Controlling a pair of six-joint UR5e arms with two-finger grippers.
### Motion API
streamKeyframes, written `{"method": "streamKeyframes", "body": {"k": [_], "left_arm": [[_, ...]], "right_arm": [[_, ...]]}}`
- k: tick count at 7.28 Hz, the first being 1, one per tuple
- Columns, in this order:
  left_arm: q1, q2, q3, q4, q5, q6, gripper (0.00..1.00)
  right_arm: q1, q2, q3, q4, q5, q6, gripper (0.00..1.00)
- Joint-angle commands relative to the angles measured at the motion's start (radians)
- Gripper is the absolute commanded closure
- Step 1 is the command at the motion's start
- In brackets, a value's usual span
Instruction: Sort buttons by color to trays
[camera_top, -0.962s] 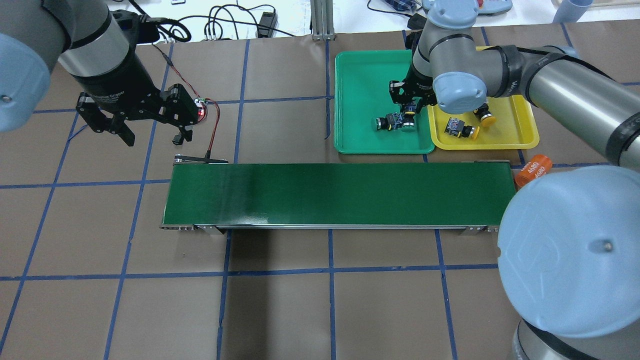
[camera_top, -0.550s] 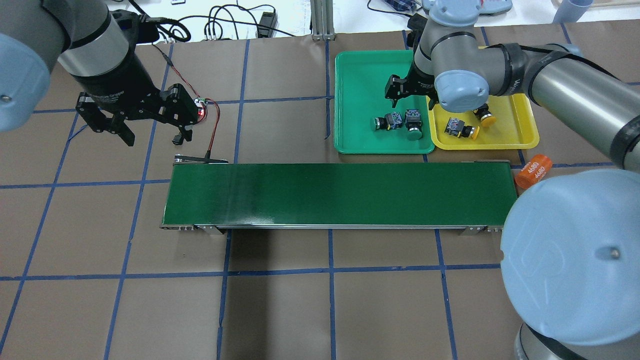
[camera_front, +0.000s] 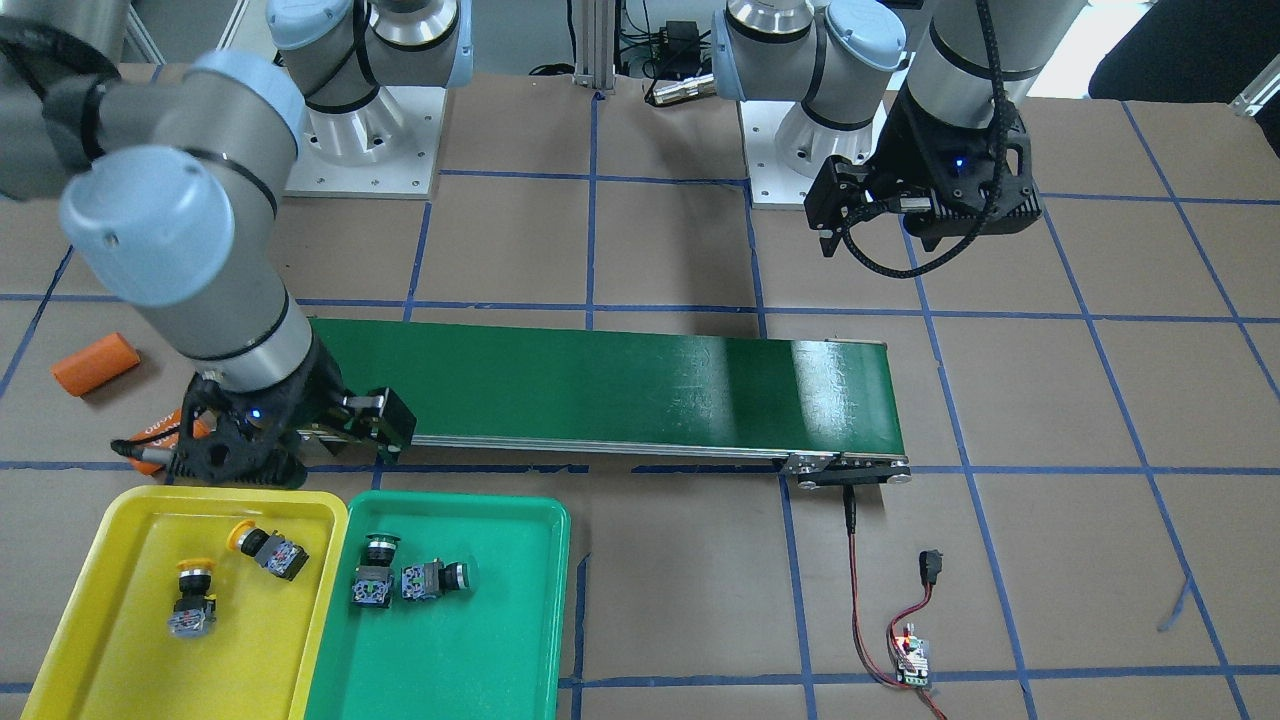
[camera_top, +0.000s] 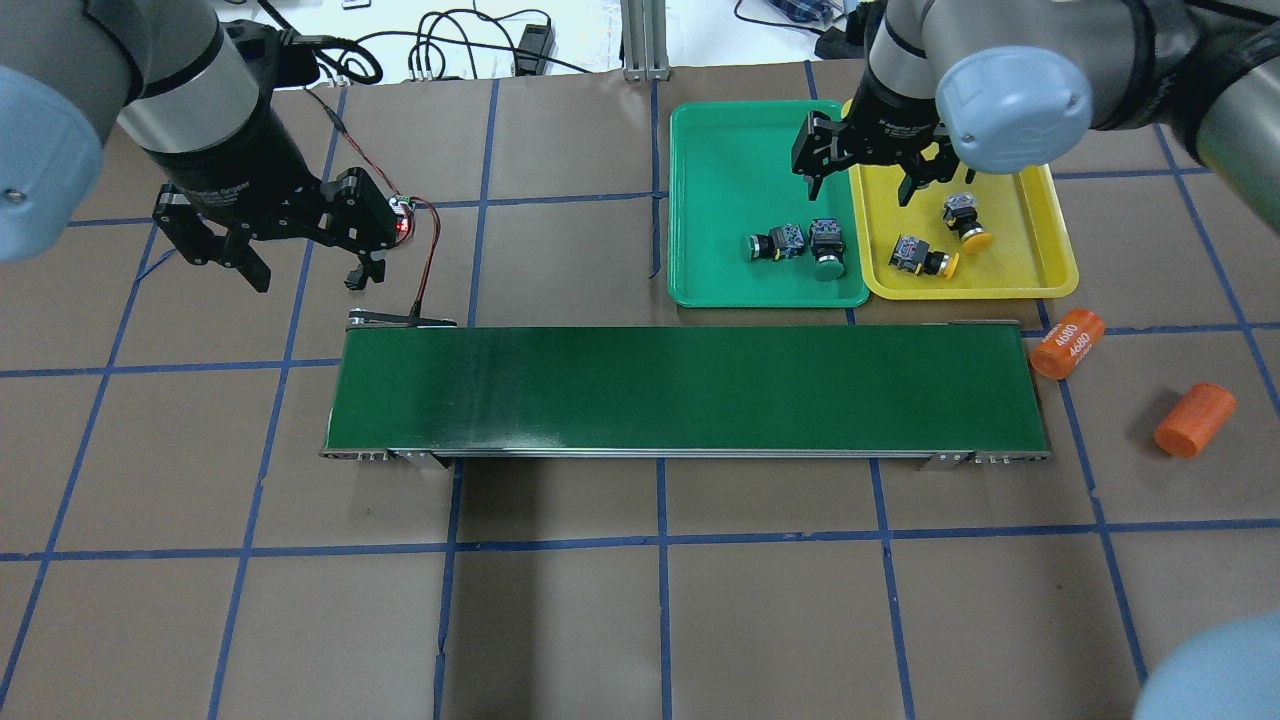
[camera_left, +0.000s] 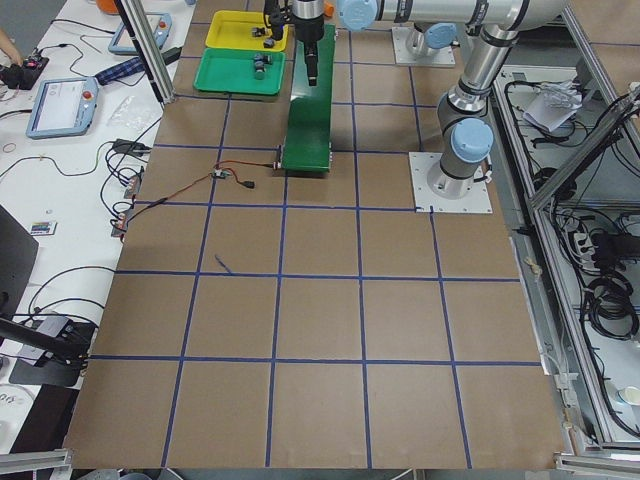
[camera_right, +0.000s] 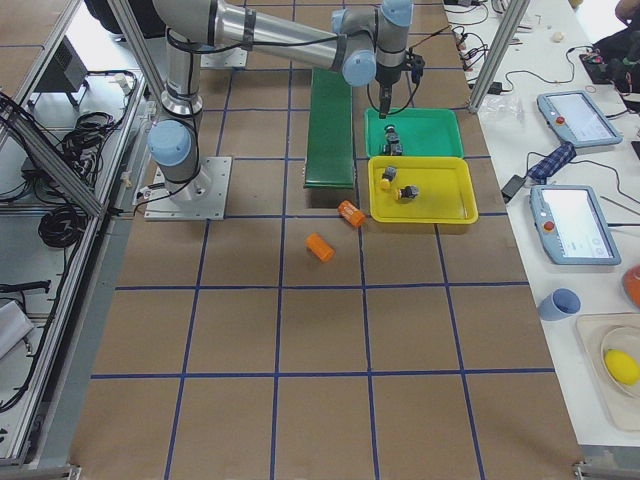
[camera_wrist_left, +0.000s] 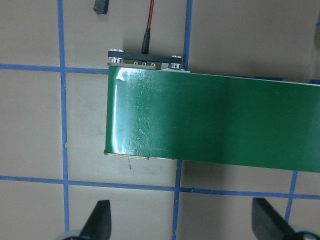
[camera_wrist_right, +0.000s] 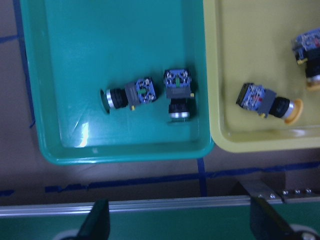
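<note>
Right gripper (camera_top: 858, 185) empty, jaws spread, above the seam between trays: both green buttons (camera_wrist_right: 178, 92) lie below it in the green tray (camera_wrist_right: 125, 152), and both yellow buttons (camera_wrist_right: 267, 101) in the yellow tray (camera_wrist_right: 260, 145). Left gripper (camera_top: 305, 265) is likewise spread and empty. Sorting judged complete (no button seen outside the trays); the next move calls only for drawing back away from the trays.

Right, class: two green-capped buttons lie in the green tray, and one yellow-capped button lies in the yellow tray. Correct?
Not quite: the yellow tray holds two yellow-capped buttons, not one, as the overhead exterior view shows. Two green-capped buttons do lie in the green tray.
</note>
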Motion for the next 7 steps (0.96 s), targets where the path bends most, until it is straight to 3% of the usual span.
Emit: {"method": "streamKeyframes", "body": {"k": [1,7], "left_arm": [[0.0,0.0,0.0,0.0,0.0,0.0,0.0],[0.0,-0.002,0.0,0.0,0.0,0.0,0.0]], "right_arm": [[0.001,-0.179,0.006,0.211,-0.004,0.0,0.0],[-0.002,-0.245,0.026,0.27,-0.013,-0.002,0.0]]}}
